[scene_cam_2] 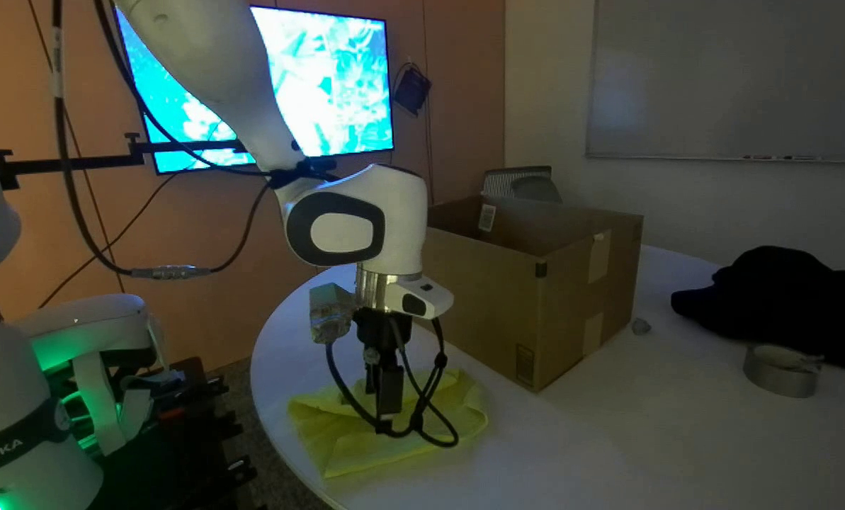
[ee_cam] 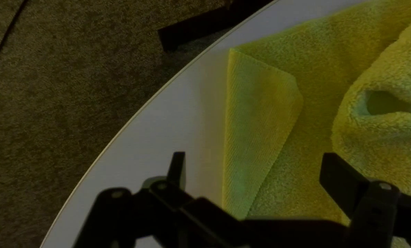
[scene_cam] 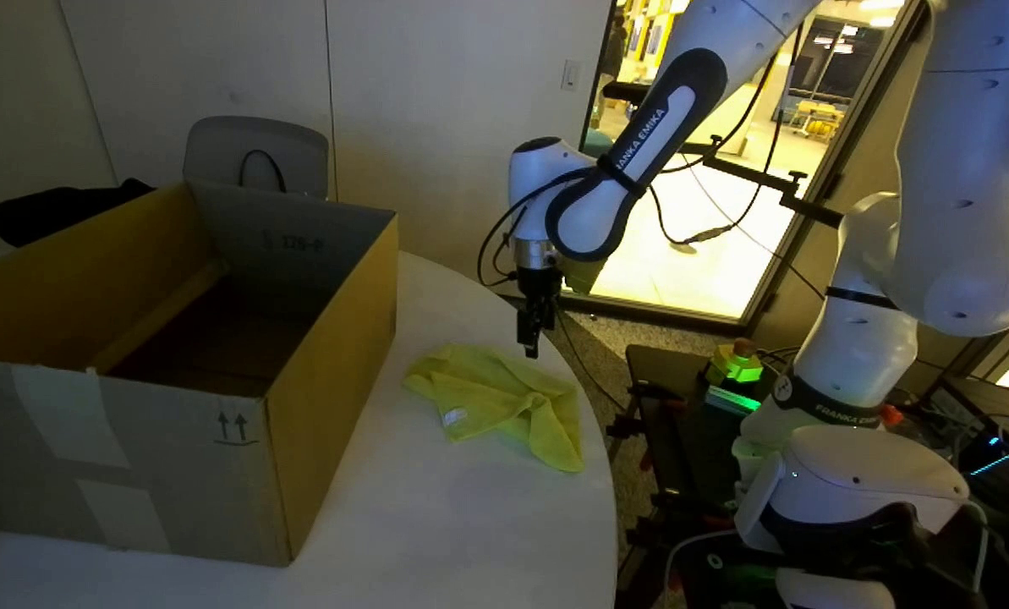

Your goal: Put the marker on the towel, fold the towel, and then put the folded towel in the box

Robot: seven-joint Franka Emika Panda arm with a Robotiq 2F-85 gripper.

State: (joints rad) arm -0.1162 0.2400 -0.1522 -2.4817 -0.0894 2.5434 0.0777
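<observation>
The yellow-green towel (scene_cam: 479, 393) lies crumpled and partly folded on the white table in both exterior views. In the wrist view, one towel corner (ee_cam: 260, 100) is turned over, and a raised fold with a small hollow sits to its right. My gripper (ee_cam: 253, 156) stands open over the towel's edge, one fingertip above bare table and the other above cloth, with nothing held. An exterior view shows the gripper (scene_cam: 531, 345) pointing down above the towel's far side. The cardboard box (scene_cam: 335, 397) stands upright beside the towel, its top uncovered. The marker is hidden or out of view.
The round table's edge (ee_cam: 136, 115) curves close to the towel, with carpet (ee_cam: 71, 86) below. A roll of tape (scene_cam_2: 780, 372) and a black cloth item (scene_cam_2: 769, 304) lie beyond the box. A grey chair (scene_cam: 254, 152) stands behind it. Cables (scene_cam_2: 429, 397) hang around the gripper.
</observation>
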